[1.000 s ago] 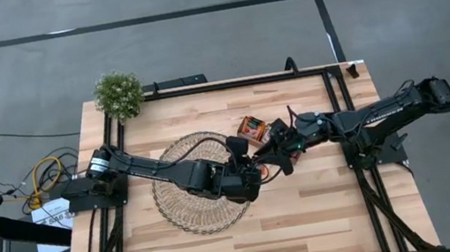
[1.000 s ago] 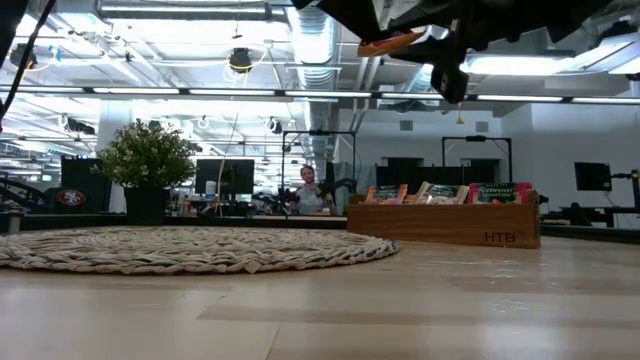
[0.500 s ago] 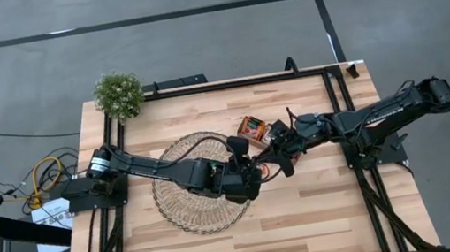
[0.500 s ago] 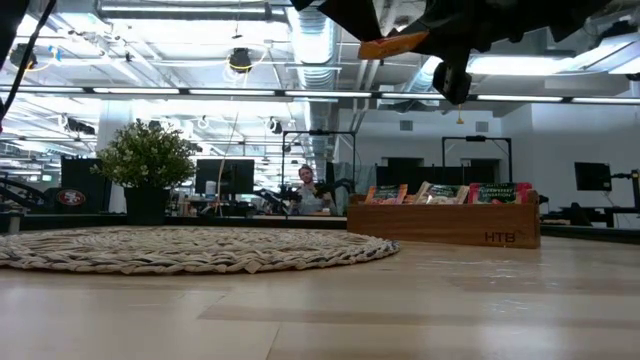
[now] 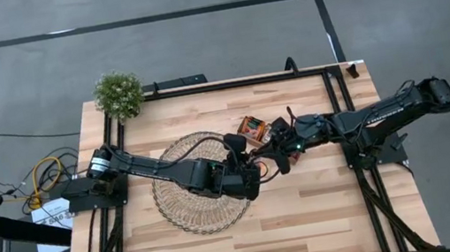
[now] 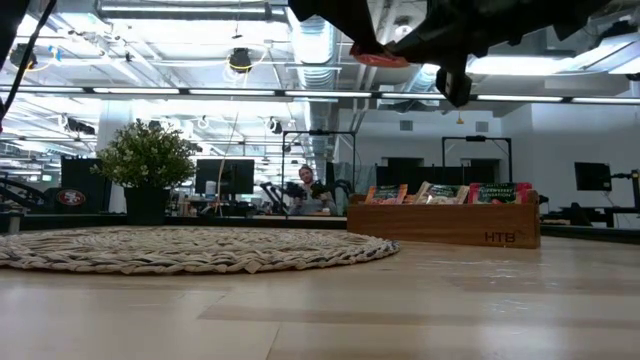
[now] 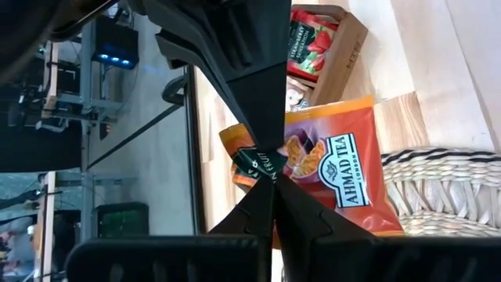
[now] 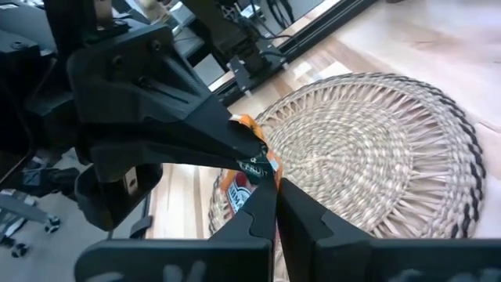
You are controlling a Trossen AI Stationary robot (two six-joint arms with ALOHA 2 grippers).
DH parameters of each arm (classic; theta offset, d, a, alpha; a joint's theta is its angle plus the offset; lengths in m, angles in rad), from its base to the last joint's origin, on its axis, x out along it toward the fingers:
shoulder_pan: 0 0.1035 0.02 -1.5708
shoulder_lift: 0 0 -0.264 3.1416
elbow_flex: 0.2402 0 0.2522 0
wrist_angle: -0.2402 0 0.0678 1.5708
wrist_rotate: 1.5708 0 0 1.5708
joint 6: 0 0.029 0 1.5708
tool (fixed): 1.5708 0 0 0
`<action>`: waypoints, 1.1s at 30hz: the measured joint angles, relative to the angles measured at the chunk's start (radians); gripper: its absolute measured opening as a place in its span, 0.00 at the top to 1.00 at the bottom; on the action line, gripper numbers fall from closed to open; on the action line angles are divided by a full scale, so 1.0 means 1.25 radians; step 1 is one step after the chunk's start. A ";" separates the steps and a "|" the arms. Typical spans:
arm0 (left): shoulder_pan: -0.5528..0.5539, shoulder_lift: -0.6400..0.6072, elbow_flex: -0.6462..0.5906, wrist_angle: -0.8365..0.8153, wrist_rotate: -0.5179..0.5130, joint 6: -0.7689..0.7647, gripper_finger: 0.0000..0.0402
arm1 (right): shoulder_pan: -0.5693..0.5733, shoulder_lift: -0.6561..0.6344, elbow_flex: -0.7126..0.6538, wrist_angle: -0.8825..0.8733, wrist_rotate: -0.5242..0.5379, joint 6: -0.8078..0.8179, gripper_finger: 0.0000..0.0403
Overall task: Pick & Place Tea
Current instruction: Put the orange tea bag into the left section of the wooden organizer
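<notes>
A glossy red-orange foil tea sachet [image 7: 337, 176] is catching light above the rough woven wicker mat [image 5: 190, 204], which is lying on the smooth pale wooden tabletop [image 5: 327, 209].

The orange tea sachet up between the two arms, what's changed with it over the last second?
The right gripper slid a little toward the left arm and shut its jaws on the orange tea sachet, which the left gripper was already holding shut. Both now pinch the same sachet in the air, by the wicker mat's edge. The left arm, mat and wooden tray stayed put.
</notes>
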 joint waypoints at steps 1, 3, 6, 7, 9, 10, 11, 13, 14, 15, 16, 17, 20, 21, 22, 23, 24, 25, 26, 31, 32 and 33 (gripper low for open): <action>0.000 0.000 0.000 0.000 -0.001 0.000 1.00 | 0.000 0.000 0.000 -0.002 0.005 0.000 1.00; 0.000 0.000 0.000 -0.002 -0.002 -0.001 1.00 | 0.000 0.000 0.000 -0.008 0.011 0.000 1.00; 0.000 0.000 0.000 -0.003 -0.005 -0.001 1.00 | 0.000 0.000 0.000 -0.013 0.015 0.000 1.00; -0.001 0.000 0.000 -0.003 -0.005 -0.002 1.00 | 0.000 0.000 -0.001 -0.015 0.016 0.000 1.00; -0.001 0.000 0.000 -0.007 -0.005 -0.009 1.00 | 0.000 0.001 -0.002 -0.019 0.021 0.000 1.00; -0.001 0.000 0.000 -0.009 -0.006 -0.017 1.00 | 0.000 0.001 -0.002 -0.020 0.026 0.000 1.00; -0.001 0.000 0.000 -0.013 -0.006 -0.028 1.00 | 0.000 0.001 -0.002 -0.021 0.032 0.000 1.00; 0.002 0.000 0.000 -0.019 -0.005 -0.052 1.00 | 0.000 0.001 -0.002 -0.019 0.037 0.000 1.00; 0.003 0.000 0.000 -0.020 -0.001 -0.062 1.00 | 0.000 0.001 -0.003 -0.016 0.038 0.000 1.00; 0.004 0.000 0.000 -0.021 0.004 -0.068 1.00 | -0.001 0.002 -0.003 -0.011 0.038 0.000 1.00; 0.004 -0.001 0.000 -0.021 0.008 -0.071 1.00 | -0.001 0.002 -0.003 -0.005 0.037 -0.001 1.00; 0.004 -0.001 0.000 -0.021 0.012 -0.071 1.00 | -0.001 0.002 -0.003 0.000 0.037 -0.001 1.00; 0.003 -0.002 0.001 -0.021 0.025 -0.070 1.00 | 0.000 0.002 -0.003 0.008 0.019 -0.017 1.00; 0.003 -0.002 0.001 -0.022 0.027 -0.073 1.00 | 0.001 0.001 -0.003 0.011 0.011 -0.020 1.00; 0.003 -0.002 0.001 -0.023 0.029 -0.078 1.00 | 0.002 -0.001 -0.003 0.012 0.002 -0.021 1.00; 0.003 -0.002 0.001 -0.023 0.030 -0.083 1.00 | 0.004 -0.001 -0.003 0.014 -0.002 -0.021 1.00; 0.003 -0.002 0.001 -0.023 0.031 -0.083 1.00 | 0.004 -0.001 -0.003 0.015 -0.003 -0.021 1.00; 0.003 -0.002 0.001 -0.023 0.031 -0.083 1.00 | 0.004 -0.001 -0.003 0.015 -0.005 -0.021 1.00; 0.003 -0.002 0.001 -0.023 0.031 -0.082 1.00 | 0.004 -0.001 -0.003 0.015 -0.009 -0.021 1.00; 0.003 -0.002 0.001 -0.030 0.034 -0.083 1.00 | 0.004 -0.002 -0.003 0.017 -0.034 -0.022 1.00; 0.004 -0.002 0.001 -0.034 0.034 -0.084 1.00 | 0.004 -0.002 -0.003 0.018 -0.040 -0.025 1.00; 0.004 -0.002 0.001 -0.040 0.034 -0.085 1.00 | 0.004 -0.004 -0.003 0.017 -0.050 -0.032 1.00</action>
